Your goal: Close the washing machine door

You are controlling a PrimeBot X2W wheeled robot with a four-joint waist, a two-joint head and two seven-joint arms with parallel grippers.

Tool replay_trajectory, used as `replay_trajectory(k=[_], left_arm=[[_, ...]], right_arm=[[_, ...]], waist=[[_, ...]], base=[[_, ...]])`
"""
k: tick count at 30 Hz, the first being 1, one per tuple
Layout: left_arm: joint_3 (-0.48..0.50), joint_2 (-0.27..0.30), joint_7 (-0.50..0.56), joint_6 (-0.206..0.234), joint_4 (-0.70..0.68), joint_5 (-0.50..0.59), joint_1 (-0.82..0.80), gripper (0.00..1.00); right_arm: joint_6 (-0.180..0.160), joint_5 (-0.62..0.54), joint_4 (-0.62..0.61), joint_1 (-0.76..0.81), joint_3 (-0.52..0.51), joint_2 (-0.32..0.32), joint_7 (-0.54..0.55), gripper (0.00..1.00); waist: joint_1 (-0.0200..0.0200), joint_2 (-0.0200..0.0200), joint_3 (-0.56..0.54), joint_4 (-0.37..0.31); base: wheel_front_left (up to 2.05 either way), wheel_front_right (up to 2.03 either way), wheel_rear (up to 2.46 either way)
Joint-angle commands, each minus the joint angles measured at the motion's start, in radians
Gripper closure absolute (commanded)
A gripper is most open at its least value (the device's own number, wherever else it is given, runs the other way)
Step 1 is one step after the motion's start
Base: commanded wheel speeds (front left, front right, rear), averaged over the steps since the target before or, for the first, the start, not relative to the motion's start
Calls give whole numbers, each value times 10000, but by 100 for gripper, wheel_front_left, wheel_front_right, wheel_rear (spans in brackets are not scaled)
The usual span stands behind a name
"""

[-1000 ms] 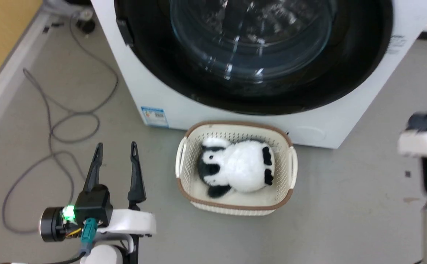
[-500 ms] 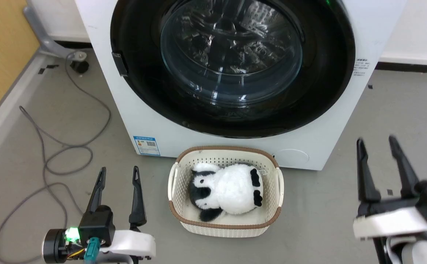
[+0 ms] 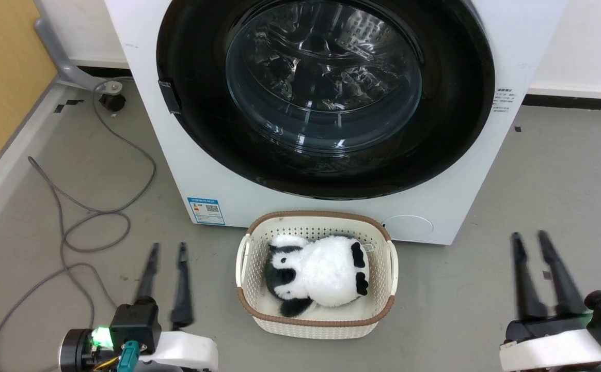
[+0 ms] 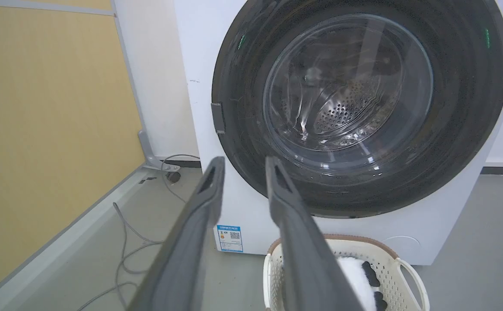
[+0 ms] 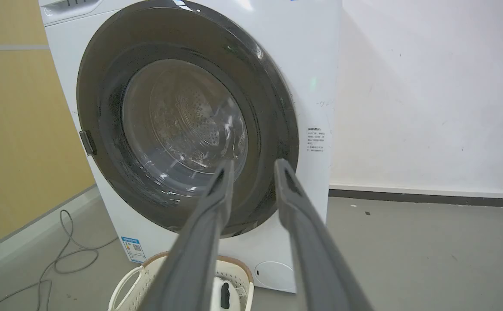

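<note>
The washing machine [image 3: 176,170] is a white box with a small blue label [image 3: 206,210] low on its front. Its round door [image 3: 202,129], black-rimmed with a bulging glass window [image 3: 323,77], lies flat against the front, a small black latch [image 3: 169,96] at its left edge. In the wrist views the door [image 4: 243,142] [image 5: 104,142] also sits flush. My left gripper [image 3: 167,248] hovers over the floor at lower left, open and holding nothing. My right gripper [image 3: 529,236] is at lower right, open and holding nothing. Both are well short of the door.
A cream basket [image 3: 246,268] with a black-and-white plush panda [image 3: 321,274] stands on the floor right before the machine. A grey cable [image 3: 73,227] loops over the floor at left, beside a yellow wall panel [image 3: 1,77]. Bare grey floor lies to the right.
Both grippers' fingers have drawn closer together and both grippers sit lower in the head view. The head view itself has shifted a little since one second ago.
</note>
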Motion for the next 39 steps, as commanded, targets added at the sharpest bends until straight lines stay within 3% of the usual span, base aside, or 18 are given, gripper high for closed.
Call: replay_trajectory(k=[1,39], left_arm=[[7,1,27,-14,-6,3,1,100],[254,-35,784,-420,-188,88,39,100]], right_arm=[[0,-13,1,-1,4,1,27,100],[-2,-384,39,-36,183,16,788,100]], waist=[[1,0,-4,-1],[1,0,-116,-29]], base=[[0,0,0],[0,0,0]])
